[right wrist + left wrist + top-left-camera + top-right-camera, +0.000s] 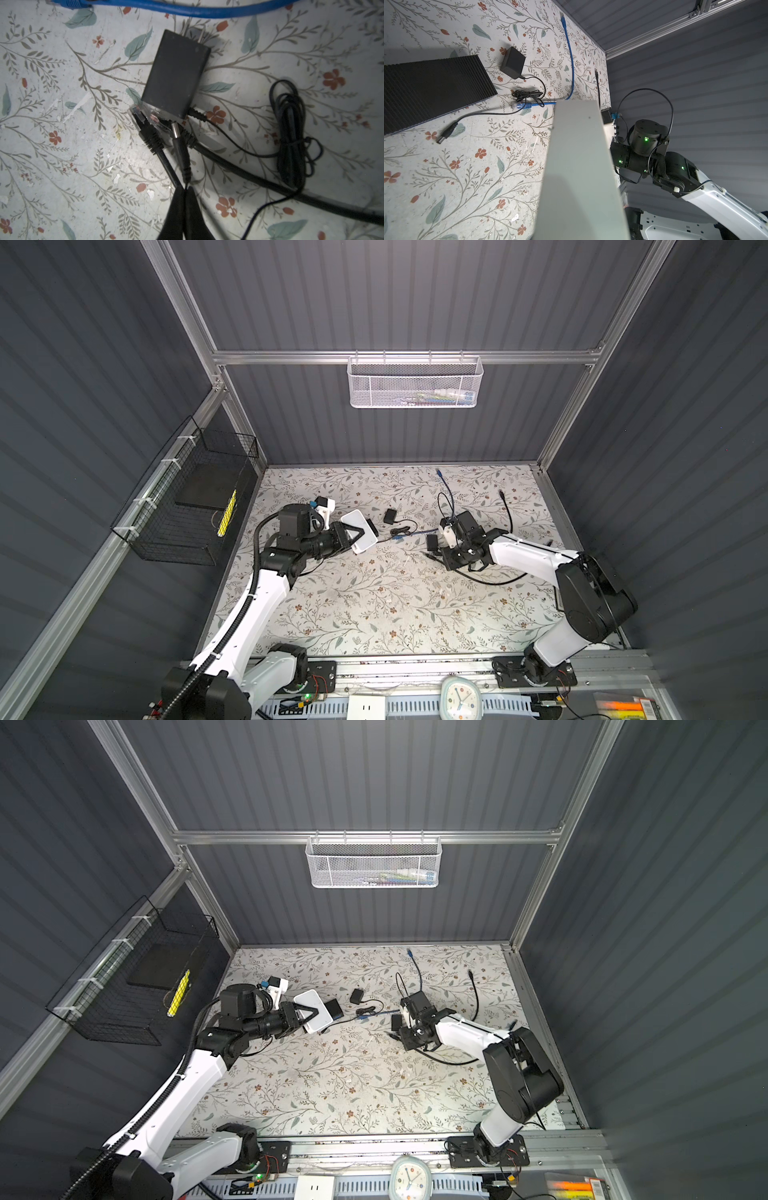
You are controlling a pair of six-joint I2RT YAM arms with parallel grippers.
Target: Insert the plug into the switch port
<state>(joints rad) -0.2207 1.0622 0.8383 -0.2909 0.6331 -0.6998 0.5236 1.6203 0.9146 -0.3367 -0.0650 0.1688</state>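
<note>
**A:** Where are we?

**B:** Left tool (358, 533) is clamped across the white switch (362, 531), which looks tipped up off the desk (374, 605). Right tool (185, 190) has its fingers together, pinching the thin cord (186, 183) just behind the barrel plug (179, 143).

**A:** Where's the plug relative to the switch?

**B:** Well apart. It's over on the right, just beside the black adapter (176, 74) and lying across a black ethernet plug (143, 122). I can't tell whether it's lifted yet.

**A:** A pinch on the cord means the tip will flop. I'd regrip on the ribbed collar or the plug body, so the tip follows the wrist.

**B:** Agreed. Also watch the tied cord bundle (291, 135). Slack looks short, so a fast carry could drag the adapter or snag the ethernet plug. Lift straight up first, then go across slowly.

**A:** Can you see the port?

**B:** Not in any view. The left wrist view shows only a blank face of the switch. I'd have the left turn the port side toward the right arm and hold it rigid before the approach.

**A:** Is there a second plug on the desk?

**B:** Yes, a spare barrel plug (446, 133) near the ribbed box (431, 89). Ignore it.

**A:** Line up on axis and push gently. If it binds, back off.
</note>
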